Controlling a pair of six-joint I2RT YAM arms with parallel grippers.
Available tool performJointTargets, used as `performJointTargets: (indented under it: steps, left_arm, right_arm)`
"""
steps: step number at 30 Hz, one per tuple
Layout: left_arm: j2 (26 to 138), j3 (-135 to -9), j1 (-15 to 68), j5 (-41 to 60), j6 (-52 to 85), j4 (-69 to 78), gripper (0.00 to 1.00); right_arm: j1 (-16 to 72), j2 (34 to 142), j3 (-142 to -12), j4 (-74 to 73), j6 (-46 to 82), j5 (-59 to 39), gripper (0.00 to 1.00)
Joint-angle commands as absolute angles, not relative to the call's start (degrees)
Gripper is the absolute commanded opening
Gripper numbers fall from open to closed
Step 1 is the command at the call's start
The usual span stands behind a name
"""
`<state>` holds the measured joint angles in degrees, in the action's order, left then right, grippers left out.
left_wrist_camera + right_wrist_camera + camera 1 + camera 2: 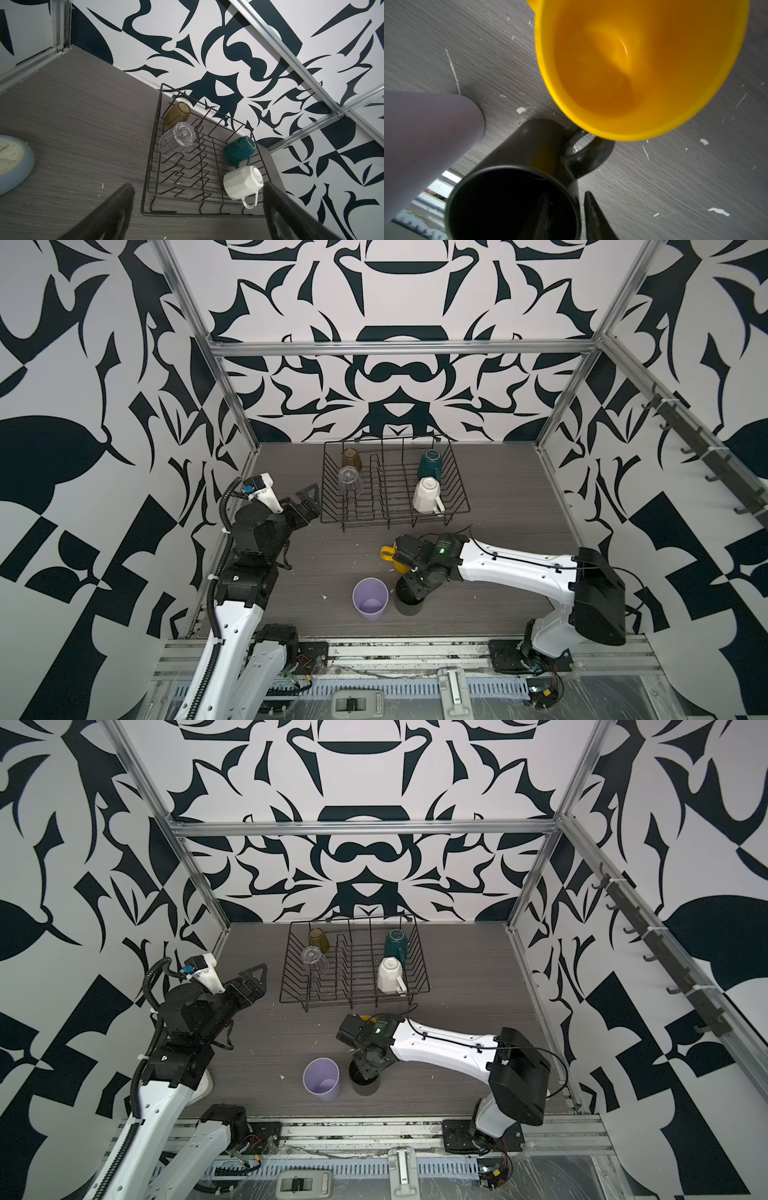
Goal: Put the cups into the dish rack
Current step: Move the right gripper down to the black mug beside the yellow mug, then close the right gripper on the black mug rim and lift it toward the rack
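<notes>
Where the dish rack (pixel 390 506) stands at the back middle of the bench (pixel 507 497), four cups sit in it, all mouth-down and leaning. The amber tumbler (pixel 351 459) and clear tumbler (pixel 350 482) are along its left side. The dark-green mug (pixel 430 464) and cream mug (pixel 427 495) are along its right. The left wrist view adds detail: a small sticker on the clear tumbler's base, and the cream mug's handle toward the rack's near edge.

Three cups are on the bench in front of the rack. The lilac tumbler (pixel 370 599) is upright, mouth up. The black mug (pixel 409 608) is just beside it on the right. Yellow mug (pixel 633 68): both top views give only a handle or sliver under the right wrist. The right wrist view looks into its open mouth, near the black mug's handle.

Right pincer (pixel 566 199): its fingers are hidden from above. The wrist view shows one inside the black mug and one outside the wall, by the handle. The gap is narrow; cannot tell if it is clamped.

Left pincer (pixel 198 185): fingers wide apart, empty, raised left of the rack and aimed at it. A pale-blue round clock (pixel 12 158) on the bench shows plainly only in the left wrist view.
</notes>
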<state>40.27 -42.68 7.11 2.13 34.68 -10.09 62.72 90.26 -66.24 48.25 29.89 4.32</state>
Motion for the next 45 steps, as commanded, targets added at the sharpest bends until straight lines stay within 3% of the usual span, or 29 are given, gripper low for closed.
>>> performJointTargets:
  steps: [1,12,20,25,30,36,45]
  left_arm:
    - [39.7,-41.8,6.9,1.4,34.8,-9.3,0.99]
    - [40.1,-41.5,6.8,1.2,34.8,-8.9,0.99]
    - [41.1,-41.3,6.8,1.0,35.3,-7.5,0.99]
    - [41.7,-41.3,6.8,1.5,35.6,-6.5,0.99]
    - [42.4,-41.3,6.7,3.3,36.4,-5.0,0.99]
    - [42.8,-41.2,6.5,7.5,37.0,-3.1,0.99]
    - [43.2,-37.4,6.0,26.6,36.8,11.4,0.99]
  right_arm:
    - [62.9,90.1,-66.9,47.7,30.1,6.1,0.27]
    - [62.9,88.9,-67.0,51.7,28.5,7.5,0.00]
    - [62.1,80.0,-66.3,58.6,27.0,7.3,0.00]
    - [56.1,71.5,-69.2,62.5,24.5,6.5,0.00]
    - [45.7,65.7,-72.2,57.6,20.4,-1.2,0.00]
    - [38.7,66.0,-72.4,40.3,19.9,-12.8,0.00]
    - [26.8,74.0,-72.7,18.9,27.4,-35.4,0.00]
